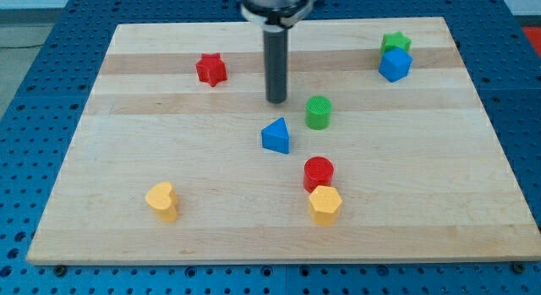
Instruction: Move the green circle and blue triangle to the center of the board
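Note:
The green circle [318,112] stands near the middle of the wooden board [127,160], slightly to the view's right. The blue triangle [276,136] lies just below and to the left of it. My tip [276,101] is on the board above the blue triangle and to the left of the green circle, touching neither.
A red star [211,69] sits at upper left. A green star [395,44] and a blue hexagon [395,65] touch at upper right. A red circle [319,172] and a yellow hexagon [325,204] sit together at lower middle. A yellow heart-like block [161,200] lies at lower left.

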